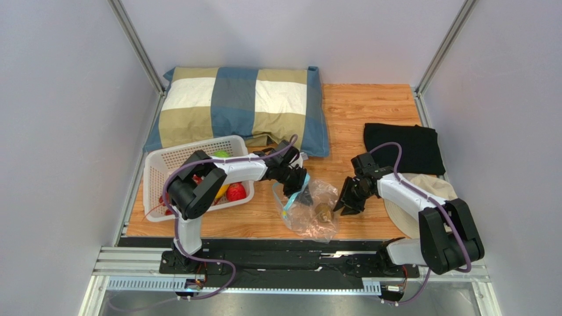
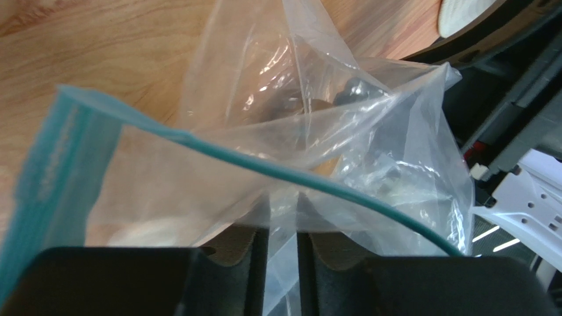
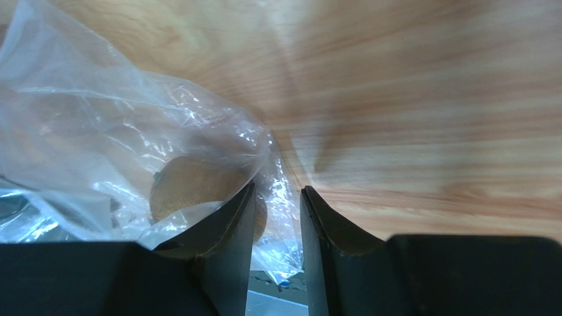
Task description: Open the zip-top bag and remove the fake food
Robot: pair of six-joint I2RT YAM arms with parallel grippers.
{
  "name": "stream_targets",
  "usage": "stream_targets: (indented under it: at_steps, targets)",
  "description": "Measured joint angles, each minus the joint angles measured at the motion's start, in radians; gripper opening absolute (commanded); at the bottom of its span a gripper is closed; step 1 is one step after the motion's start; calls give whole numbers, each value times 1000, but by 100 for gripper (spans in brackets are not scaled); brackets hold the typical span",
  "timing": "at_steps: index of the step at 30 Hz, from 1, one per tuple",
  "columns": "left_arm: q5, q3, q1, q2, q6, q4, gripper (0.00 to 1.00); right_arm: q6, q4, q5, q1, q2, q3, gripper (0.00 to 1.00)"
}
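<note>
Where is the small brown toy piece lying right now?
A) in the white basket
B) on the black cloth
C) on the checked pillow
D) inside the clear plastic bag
D: the right wrist view shows the brown piece behind the crinkled film of the bag, which lies on the wooden table.

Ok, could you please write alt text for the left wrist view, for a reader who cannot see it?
The left gripper pinches a fold of the clear zip-top bag between its two black fingers. The bag's blue-green zipper strip runs across the frame, above a wooden table.
</note>
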Motion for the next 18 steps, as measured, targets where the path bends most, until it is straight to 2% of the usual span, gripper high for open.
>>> stream_targets:
  at_steps: [1,3,4,8,15,18]
  targets:
    - [3,0,-4,8,3,0,39,7,14,-9,7,7,0,34]
    - [8,3,-14,22,14,0,46,29,48,-33,21,19,0,34]
    - [13,5,-20,31,16,-1,55,39,61,-41,24,25,0,34]
    - [21,6,-37,42,29,-3,78,72,108,-72,32,43,-6,34]
    - [28,6,-43,50,29,8,80,112,161,-108,58,79,-19,30]
    - [34,8,-47,69,28,8,77,125,172,-113,79,91,-20,30]
